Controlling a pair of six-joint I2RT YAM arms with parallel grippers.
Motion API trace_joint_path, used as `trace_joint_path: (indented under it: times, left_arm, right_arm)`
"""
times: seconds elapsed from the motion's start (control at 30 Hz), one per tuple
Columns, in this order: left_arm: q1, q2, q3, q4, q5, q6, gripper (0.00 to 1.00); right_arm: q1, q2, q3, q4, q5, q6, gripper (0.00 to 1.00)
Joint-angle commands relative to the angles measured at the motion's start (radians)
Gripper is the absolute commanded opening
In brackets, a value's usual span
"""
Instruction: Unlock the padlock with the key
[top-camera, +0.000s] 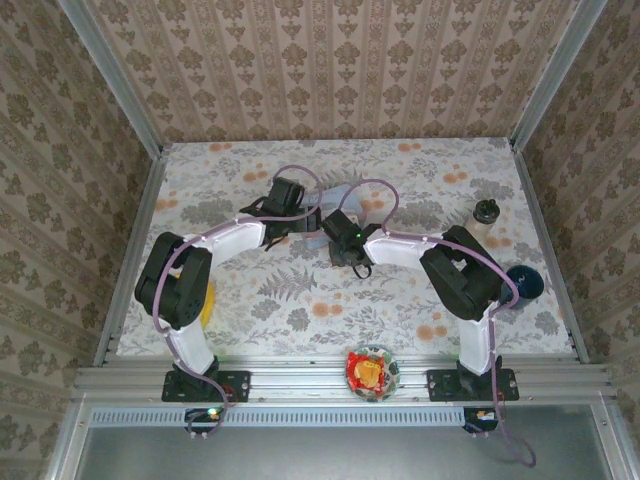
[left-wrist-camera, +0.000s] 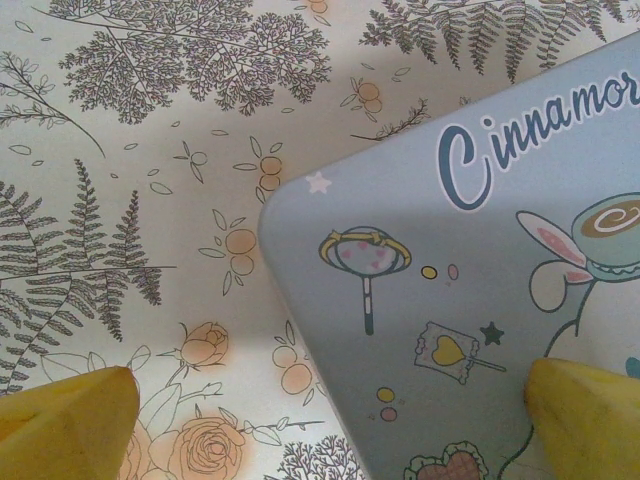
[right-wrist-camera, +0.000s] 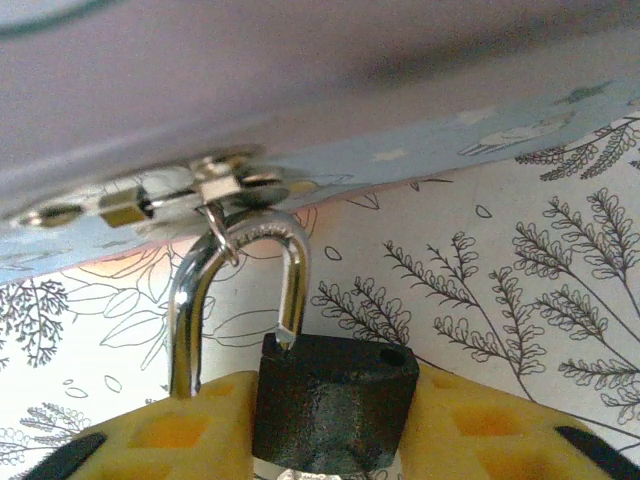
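Under the blue tin's (right-wrist-camera: 300, 90) edge, the right tool (right-wrist-camera: 330, 432) clamps the padlock (right-wrist-camera: 335, 395), its open shackle (right-wrist-camera: 296, 275) hooked on the tin's latch ring (right-wrist-camera: 222, 238), while the left tool (left-wrist-camera: 328, 415) gapes above the tin lid.

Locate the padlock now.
In the right wrist view, the padlock sits low centre between the right gripper's yellow fingers, its shackle hooked to the blue tin's hasp.

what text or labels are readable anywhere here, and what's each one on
"Cinnamor": script lettering on the pale blue tin, cut off by the picture's edge.
Red and yellow item on the front rail: any print is too small to read.
Padlock: no readable marking.
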Motion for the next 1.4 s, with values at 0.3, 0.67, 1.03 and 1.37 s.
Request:
trace_joint_path:
  times: [0.3, 0.67, 1.03, 1.37]
  left_arm:
    - [0.005, -0.058, -0.103, -0.038, 0.013, -0.054, 1.0]
    - [-0.01, -0.067, -0.17, -0.017, 0.046, -0.085, 1.0]
    - [-0.025, -0.073, -0.178, -0.017, 0.048, -0.093, 1.0]
    - [-0.037, -0.076, -0.19, -0.014, 0.049, -0.096, 1.0]
  right_arm:
    - [-0.036, -0.038, -0.065, 0.074, -0.103, 0.04, 0.18]
    - [-0.058, -0.075, -0.093, 0.144, -0.161, 0.092, 0.13]
    - [-0.086, -0.081, -0.093, 0.204, -0.205, 0.147, 0.11]
    - [-0.101, -0.08, -0.083, 0.228, -0.202, 0.212, 0.1]
